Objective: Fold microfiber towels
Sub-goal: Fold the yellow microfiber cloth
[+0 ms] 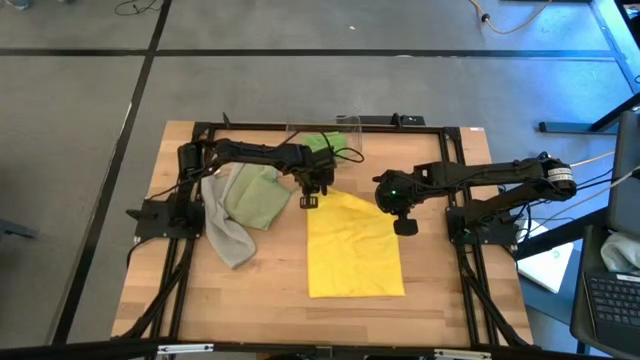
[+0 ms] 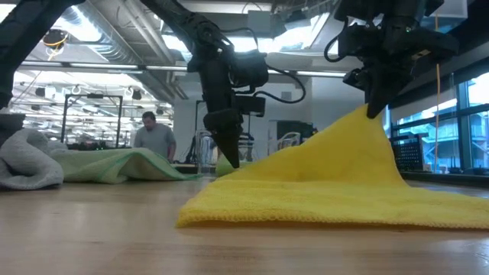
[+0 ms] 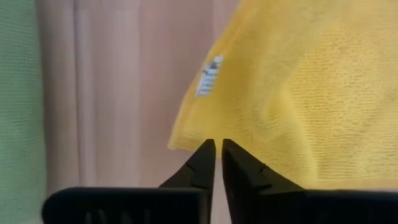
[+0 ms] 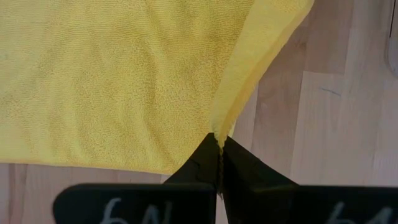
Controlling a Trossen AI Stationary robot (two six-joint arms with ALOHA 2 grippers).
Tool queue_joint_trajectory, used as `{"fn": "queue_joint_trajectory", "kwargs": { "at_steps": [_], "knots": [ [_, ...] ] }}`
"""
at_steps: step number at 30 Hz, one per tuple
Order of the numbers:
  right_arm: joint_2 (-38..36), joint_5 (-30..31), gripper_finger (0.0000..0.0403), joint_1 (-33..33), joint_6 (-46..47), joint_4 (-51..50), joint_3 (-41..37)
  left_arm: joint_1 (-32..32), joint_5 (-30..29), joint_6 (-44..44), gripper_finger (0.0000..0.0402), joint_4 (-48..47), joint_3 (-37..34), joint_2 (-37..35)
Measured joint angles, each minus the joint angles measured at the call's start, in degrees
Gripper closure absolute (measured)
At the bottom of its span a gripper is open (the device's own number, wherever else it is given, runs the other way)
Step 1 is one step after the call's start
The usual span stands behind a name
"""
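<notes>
Yellow towel [image 1: 352,250] spread across the centre of the high view, bright and fine-napped, its upper right corner pulled up into a peak, a small white tag [image 3: 210,76] near the upper left corner. Right gripper [image 4: 219,144] pinched shut on that raised edge. Left gripper [image 3: 218,147] at the upper left corner, fingers nearly together, grip on the cloth unclear. Left of centre, pale sage towel [image 1: 253,195] and grey towel [image 1: 225,230] crumpled together; bright green towel [image 1: 322,143] in the clear bin [image 1: 345,125] above
</notes>
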Motion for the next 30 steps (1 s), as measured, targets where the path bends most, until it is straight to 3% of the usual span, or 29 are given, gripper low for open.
{"fn": "queue_joint_trajectory", "kwargs": {
  "at_steps": [5,9,11,19,30],
  "knots": [
    [0.00,0.00,0.0393,0.01,0.00,0.00,0.00,0.22,-2.27,3.23,0.0335,3.64,-0.01,-1.37],
    [0.04,0.00,0.0393,0.02,0.02,-0.07,0.00,0.20,8.26,5.47,0.0300,10.54,0.04,-1.70],
    [0.04,-0.02,0.0393,0.02,0.16,-0.09,0.00,0.12,10.66,5.99,0.0282,11.60,0.15,-1.14],
    [0.04,-0.13,0.0393,0.02,0.11,-0.13,0.00,2.18,5.50,6.62,0.0206,11.06,0.00,1.31],
    [0.04,-0.52,0.0393,0.02,0.00,-0.07,0.00,2.86,4.10,6.55,0.0196,6.42,0.00,1.33]
  ]
}}
